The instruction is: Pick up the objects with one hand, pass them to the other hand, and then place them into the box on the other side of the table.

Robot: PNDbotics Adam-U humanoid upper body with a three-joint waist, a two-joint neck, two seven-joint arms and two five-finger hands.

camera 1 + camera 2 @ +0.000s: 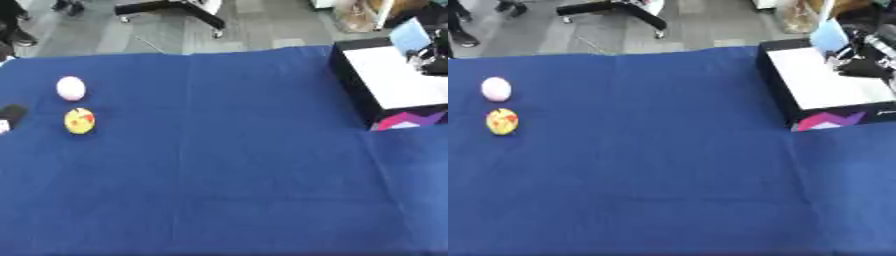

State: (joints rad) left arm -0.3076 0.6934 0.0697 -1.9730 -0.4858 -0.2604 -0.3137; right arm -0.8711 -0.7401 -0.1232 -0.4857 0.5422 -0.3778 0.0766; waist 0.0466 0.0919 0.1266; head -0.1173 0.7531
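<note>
While two balls, one pink [71, 88] and one yellow [80, 121], lie at the tabletop's [227, 175] left, the right hand [864, 65] hovers over one box [820, 82], its fingers' state unclear; the left hand [10, 116] barely shows at the left edge.

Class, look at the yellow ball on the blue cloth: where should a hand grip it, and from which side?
Grip the yellow ball across its widest part, coming down from above. It is round and lies free on the cloth, apart from the pink ball behind it.
</note>
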